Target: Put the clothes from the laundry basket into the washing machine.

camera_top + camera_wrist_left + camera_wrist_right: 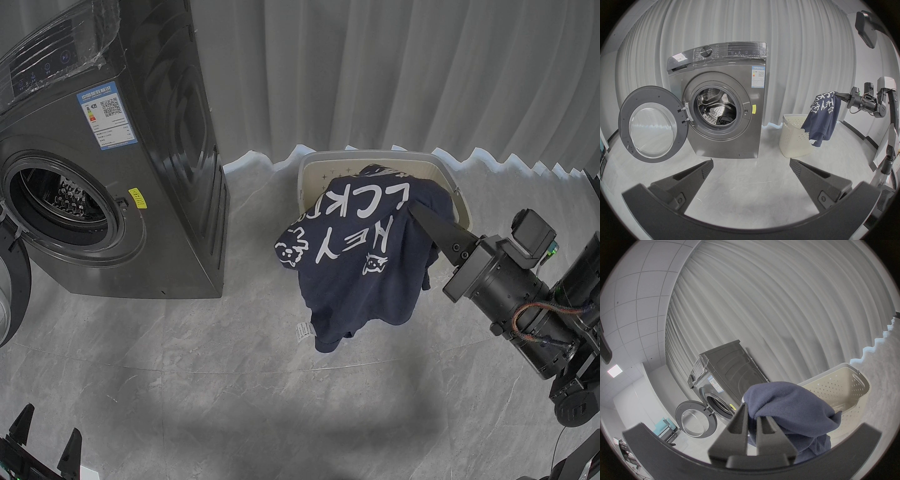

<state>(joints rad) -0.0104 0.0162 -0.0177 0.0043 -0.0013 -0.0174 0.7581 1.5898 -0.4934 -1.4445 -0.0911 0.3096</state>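
Observation:
A navy shirt [362, 256] with white lettering hangs in the air over the cream laundry basket [382, 164], held by my right gripper [417, 215], which is shut on its cloth. The same shirt [823, 117] dangles beside the basket [794, 136] in the left wrist view, and bunches over the closed fingers [753, 424] in the right wrist view. The grey washing machine [106, 156] stands to the left with its round door [651, 123] swung wide; a dark garment [725, 119] lies in the drum. My left gripper [751, 173] is open, held well above the floor.
A grey tiled floor [206, 387] stretches between the washer and the basket. White curtains [400, 69] run along the back wall behind both.

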